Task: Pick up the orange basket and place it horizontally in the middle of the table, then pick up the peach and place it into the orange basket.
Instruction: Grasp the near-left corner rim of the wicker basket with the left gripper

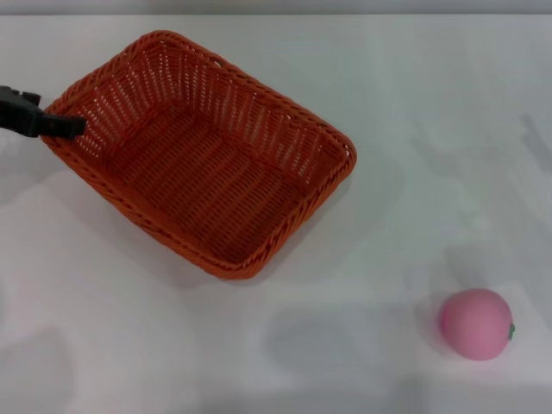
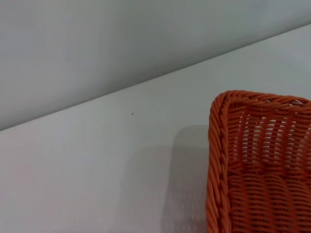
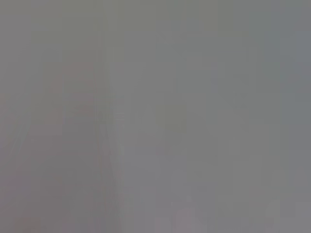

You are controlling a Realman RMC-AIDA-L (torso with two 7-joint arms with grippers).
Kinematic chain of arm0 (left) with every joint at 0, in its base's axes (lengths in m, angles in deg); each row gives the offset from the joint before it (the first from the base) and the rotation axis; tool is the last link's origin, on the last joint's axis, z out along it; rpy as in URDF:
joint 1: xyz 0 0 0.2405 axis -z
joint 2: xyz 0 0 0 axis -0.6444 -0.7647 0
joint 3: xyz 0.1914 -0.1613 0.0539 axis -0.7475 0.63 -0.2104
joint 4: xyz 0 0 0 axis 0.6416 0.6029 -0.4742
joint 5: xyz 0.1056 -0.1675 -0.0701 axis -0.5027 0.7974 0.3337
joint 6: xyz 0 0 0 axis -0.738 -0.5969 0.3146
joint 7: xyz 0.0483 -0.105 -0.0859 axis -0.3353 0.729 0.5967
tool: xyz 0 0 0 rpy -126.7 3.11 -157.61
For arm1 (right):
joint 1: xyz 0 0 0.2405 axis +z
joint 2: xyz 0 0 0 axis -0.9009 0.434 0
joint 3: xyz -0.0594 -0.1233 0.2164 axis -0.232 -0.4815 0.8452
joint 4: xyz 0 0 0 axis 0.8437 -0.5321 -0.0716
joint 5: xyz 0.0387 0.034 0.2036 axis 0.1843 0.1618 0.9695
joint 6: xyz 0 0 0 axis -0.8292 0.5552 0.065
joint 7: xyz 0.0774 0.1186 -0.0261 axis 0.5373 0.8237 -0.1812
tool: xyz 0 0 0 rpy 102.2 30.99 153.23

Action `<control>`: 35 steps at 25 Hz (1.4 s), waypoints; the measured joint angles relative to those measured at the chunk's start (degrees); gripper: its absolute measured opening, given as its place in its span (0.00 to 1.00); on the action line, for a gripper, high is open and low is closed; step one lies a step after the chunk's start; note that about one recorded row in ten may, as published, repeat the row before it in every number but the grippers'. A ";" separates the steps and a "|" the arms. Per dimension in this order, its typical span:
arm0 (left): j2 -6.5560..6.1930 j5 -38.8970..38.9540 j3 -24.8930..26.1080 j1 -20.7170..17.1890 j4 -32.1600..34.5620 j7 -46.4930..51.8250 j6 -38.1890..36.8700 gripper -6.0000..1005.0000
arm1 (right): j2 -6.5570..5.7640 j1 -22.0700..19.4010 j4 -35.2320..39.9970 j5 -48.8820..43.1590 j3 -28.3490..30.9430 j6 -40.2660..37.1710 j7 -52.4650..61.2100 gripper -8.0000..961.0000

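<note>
The orange basket [image 1: 207,155] lies at an angle on the left half of the white table [image 1: 414,103], its open top facing up. My left gripper [image 1: 62,126] reaches in from the left edge of the head view and is shut on the braided rim at the basket's left corner. That corner of the orange basket [image 2: 257,165] also fills one side of the left wrist view, with a shadow beside it. The peach [image 1: 476,323], a small pink ball with a green stem spot, rests on the table at the near right, far from the basket. My right gripper is out of view.
Bare white tabletop [image 2: 97,170] runs up to a grey wall [image 2: 121,43] behind the basket. The right wrist view shows only a flat grey surface.
</note>
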 joint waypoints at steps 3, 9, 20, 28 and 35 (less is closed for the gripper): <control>-0.12 -0.02 0.00 0.80 2.42 -0.29 -1.69 0.86 | 0.00 -0.21 0.00 0.00 0.00 0.00 0.01 0.87; -0.47 -0.25 0.01 1.96 5.49 -0.35 -3.85 0.86 | -0.01 -0.62 0.07 0.00 0.05 0.00 0.06 0.87; -0.19 -0.28 0.01 2.68 7.25 -2.95 -6.34 0.85 | -0.09 -0.30 0.13 0.00 0.09 -0.24 0.11 0.87; 0.07 -0.56 -4.28 3.08 9.25 -3.14 -7.72 0.51 | -0.01 -0.33 0.01 0.00 0.09 0.13 0.11 0.87; 0.13 -0.24 -5.27 3.52 10.52 -3.02 -8.51 0.40 | 0.00 -0.37 0.00 0.00 0.06 0.51 0.12 0.86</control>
